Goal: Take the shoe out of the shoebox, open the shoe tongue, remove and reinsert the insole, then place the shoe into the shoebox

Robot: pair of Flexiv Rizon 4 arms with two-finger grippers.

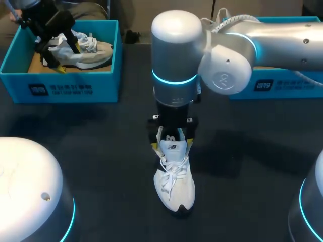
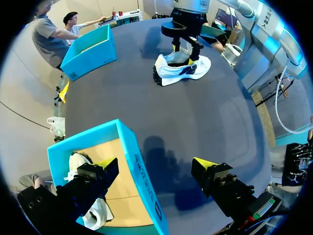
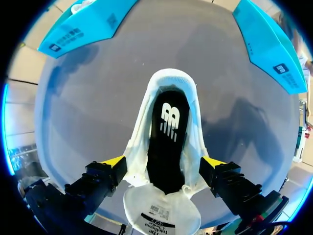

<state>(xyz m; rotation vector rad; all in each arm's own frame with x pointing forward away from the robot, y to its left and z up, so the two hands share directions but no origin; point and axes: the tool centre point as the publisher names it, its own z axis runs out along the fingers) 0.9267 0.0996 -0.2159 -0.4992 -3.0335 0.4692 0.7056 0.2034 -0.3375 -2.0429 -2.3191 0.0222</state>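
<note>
The white shoe (image 1: 174,181) (image 3: 166,122) stands on the dark table (image 1: 101,151) near the middle, toe toward the near edge; the right gripper (image 1: 173,145) (image 3: 164,161) sits over its heel end, one yellow tip pressed to each side of the collar, so it grips the shoe; the tongue (image 3: 161,215) is folded back under the gripper and the black insole (image 3: 166,142) lies inside the opening. At far left, the left gripper (image 1: 65,58) (image 2: 154,164) hangs spread apart, holding nothing, above the left shoebox (image 1: 65,80) (image 2: 142,171), which has a second shoe (image 1: 93,50) (image 2: 95,215) inside; the right shoebox (image 1: 272,85) (image 3: 269,44) sits at far right.
</note>
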